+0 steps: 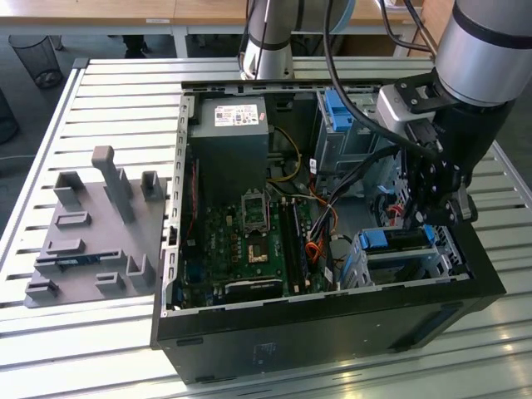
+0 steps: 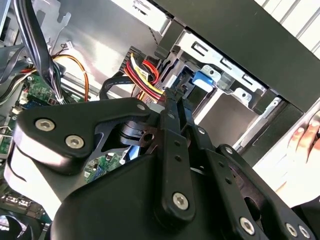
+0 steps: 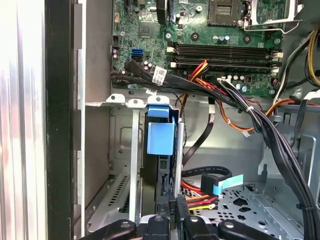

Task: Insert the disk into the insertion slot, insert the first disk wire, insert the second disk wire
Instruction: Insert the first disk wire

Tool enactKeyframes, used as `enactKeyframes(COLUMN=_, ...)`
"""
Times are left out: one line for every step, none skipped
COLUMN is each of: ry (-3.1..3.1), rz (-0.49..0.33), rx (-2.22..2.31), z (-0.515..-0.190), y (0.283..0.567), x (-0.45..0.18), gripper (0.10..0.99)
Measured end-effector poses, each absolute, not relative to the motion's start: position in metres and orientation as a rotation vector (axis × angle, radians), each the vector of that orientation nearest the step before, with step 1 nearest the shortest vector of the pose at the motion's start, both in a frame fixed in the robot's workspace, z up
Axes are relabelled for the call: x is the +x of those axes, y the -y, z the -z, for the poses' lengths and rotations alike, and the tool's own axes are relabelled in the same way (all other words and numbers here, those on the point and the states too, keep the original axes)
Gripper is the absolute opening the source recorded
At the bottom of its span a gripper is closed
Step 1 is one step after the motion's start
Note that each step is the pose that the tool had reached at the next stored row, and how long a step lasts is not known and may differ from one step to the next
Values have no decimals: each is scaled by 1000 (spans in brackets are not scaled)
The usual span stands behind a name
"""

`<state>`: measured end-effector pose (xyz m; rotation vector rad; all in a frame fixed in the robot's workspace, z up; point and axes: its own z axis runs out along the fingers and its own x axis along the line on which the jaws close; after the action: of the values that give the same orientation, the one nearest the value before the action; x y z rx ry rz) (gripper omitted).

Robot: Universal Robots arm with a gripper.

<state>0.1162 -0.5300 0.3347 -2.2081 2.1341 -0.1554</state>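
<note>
Blue-framed silver hard drive disk (image 3: 160, 138) sat in the insertion slot (image 3: 134, 150) of the low silver perforated metal cage. Your black gripper (image 3: 173, 217) was at its exposed edge, fingers clenched on it.

Legend, as seen from my remote station: no print can be read. White sticker (image 1: 239, 115) with a red patch, on top of the power supply (image 1: 229, 162): lines of text, too small for me to make out. White tag (image 3: 160, 76) wrapped round a black cable (image 3: 190, 86) in the first wrist view: possibly a barcode, characters illegible. Board (image 3: 200, 20) markings: illegible.
</note>
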Motion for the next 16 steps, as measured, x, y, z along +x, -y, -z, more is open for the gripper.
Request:
enactKeyframes(ry=-2134, rz=155, rx=-2208, z=-334, y=530, x=116, gripper=176)
enactKeyframes(ry=-2134, rz=155, rx=-2208, z=-334, y=531, x=116, gripper=176)
enactKeyframes(ry=-2134, rz=155, rx=-2208, z=-334, y=532, x=116, gripper=176)
enactKeyframes(ry=-2134, rz=155, rx=-2208, z=-334, y=532, x=116, gripper=176)
enactKeyframes(ry=-2134, rz=155, rx=-2208, z=-334, y=533, x=116, gripper=176)
enactKeyframes(ry=-2134, rz=155, rx=-2208, z=-333, y=534, x=116, gripper=176)
enactKeyframes(ry=-2134, rz=155, rx=-2208, z=-333, y=534, x=116, gripper=176)
enactKeyframes(ry=-2134, rz=155, rx=-2208, z=-333, y=534, x=116, gripper=176)
enactKeyframes(ry=-2135, rz=155, rx=-2207, z=-333, y=534, x=116, gripper=176)
enactKeyframes(ry=-2135, rz=156, rx=-2207, z=-333, y=534, x=116, gripper=176)
enactKeyframes(ry=-2137, rz=156, rx=-2205, z=-332, y=534, x=116, gripper=176)
enactKeyframes(ry=-2140, rz=156, rx=-2203, z=-332, y=534, x=116, gripper=176)
enactKeyframes(ry=-2142, rz=156, rx=-2201, z=-332, y=534, x=117, gripper=176)
enactKeyframes(ry=-2145, rz=156, rx=-2198, z=-332, y=534, x=117, gripper=176)
enactKeyframes(ry=-2147, rz=156, rx=-2196, z=-332, y=534, x=117, gripper=176)
enactKeyframes(ry=-2148, rz=156, rx=-2195, z=-332, y=534, x=117, gripper=176)
